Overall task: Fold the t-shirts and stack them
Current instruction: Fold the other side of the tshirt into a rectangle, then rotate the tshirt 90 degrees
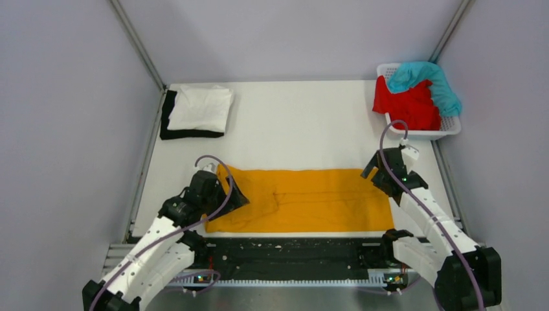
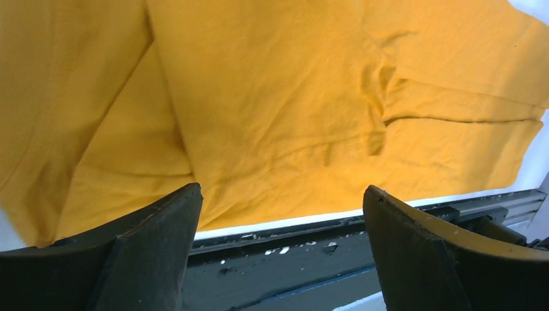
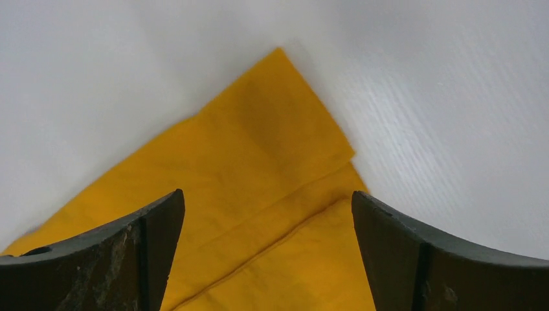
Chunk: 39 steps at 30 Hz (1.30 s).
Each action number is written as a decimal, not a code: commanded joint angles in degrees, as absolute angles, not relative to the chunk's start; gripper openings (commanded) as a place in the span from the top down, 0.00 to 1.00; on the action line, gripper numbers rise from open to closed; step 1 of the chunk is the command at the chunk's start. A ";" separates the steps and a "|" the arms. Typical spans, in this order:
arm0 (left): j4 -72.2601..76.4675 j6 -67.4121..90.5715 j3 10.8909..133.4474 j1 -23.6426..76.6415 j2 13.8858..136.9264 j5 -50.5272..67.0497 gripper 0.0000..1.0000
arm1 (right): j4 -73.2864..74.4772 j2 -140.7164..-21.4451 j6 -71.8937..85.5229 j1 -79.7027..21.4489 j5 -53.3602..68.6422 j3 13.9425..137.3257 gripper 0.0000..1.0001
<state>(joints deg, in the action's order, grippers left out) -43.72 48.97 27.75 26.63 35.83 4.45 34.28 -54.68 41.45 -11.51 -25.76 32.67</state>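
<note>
The left claw (image 1: 237,196) is spread wide and holds nothing. It hovers over the left end of a mustard-orange t-shirt (image 1: 311,201). In its wrist view, the two dark fingers (image 2: 162,223) frame creased orange cloth, with a sleeve fold running off ahead of them. The black front rail of the table sits just under the fingertips.

The right claw (image 1: 377,170) is also spread wide and empty. It is poised at the far right corner of the same shirt. Its wrist view shows that corner pointing away between the fingers (image 3: 152,223), with bare white table (image 1: 304,123) beyond it.

The orange shirt lies flat as a long band, stretching from one claw to the other along the near edge of the table.

Farther out from the left claw, by the far left corner, a folded white t-shirt (image 1: 202,107) rests on top of a folded black t-shirt (image 1: 167,116).

Farther out from the right claw, by the far right corner, a white slotted basket (image 1: 447,129) holds a crumpled red t-shirt (image 1: 408,103). A teal t-shirt (image 1: 427,81) is draped over it and hangs over the basket's rim.
</note>
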 commanded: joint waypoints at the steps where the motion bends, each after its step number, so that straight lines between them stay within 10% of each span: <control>1: -26.90 48.94 29.37 26.87 46.69 7.76 0.01 | 19.02 -53.31 33.37 -12.20 -6.40 30.25 0.01; 14: -18.58 48.31 60.00 22.43 103.54 0.63 0.01 | 10.45 -67.45 32.80 -16.57 2.03 27.23 0.01; 27: -15.92 60.65 138.10 20.18 159.23 22.96 0.01 | 12.76 -58.75 42.08 -46.99 19.06 21.76 0.01; 39: -0.97 64.80 142.63 20.93 157.96 23.67 0.01 | 23.51 -44.65 44.31 -51.63 3.16 26.97 0.01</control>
